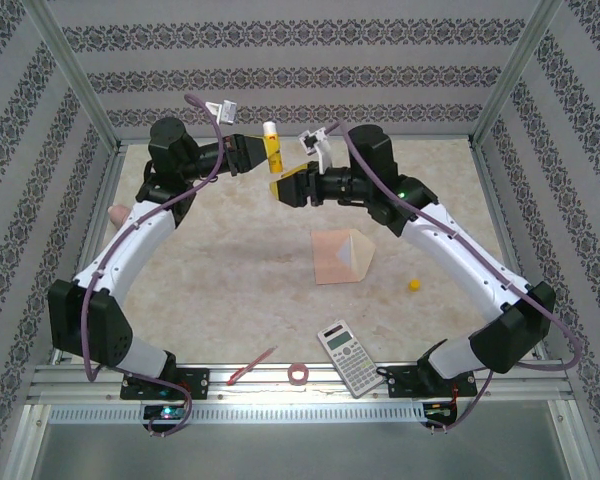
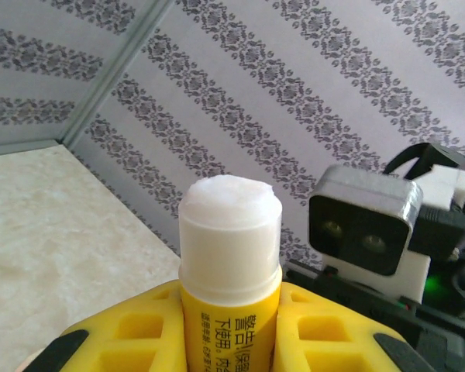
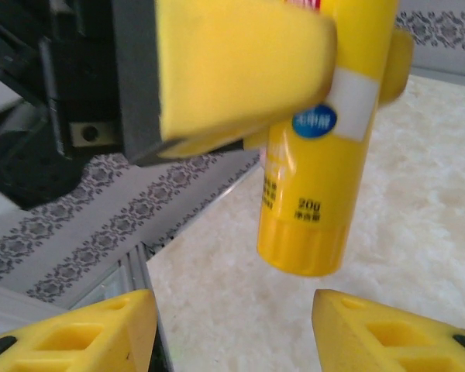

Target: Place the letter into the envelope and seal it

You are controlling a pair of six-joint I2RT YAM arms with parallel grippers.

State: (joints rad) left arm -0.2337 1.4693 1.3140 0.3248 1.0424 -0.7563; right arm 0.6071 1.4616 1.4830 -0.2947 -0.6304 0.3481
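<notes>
A glue stick (image 2: 230, 256), white tip bared, is pinched upright by the left gripper (image 1: 260, 152). The right gripper (image 3: 232, 325) is spread near its base. The envelope (image 1: 335, 258) lies mid-table, contents indiscernible.

Glossy yellow plastic glue stick (image 2: 230, 267), waxy white tip; matt peach paper envelope (image 1: 340, 256).
</notes>
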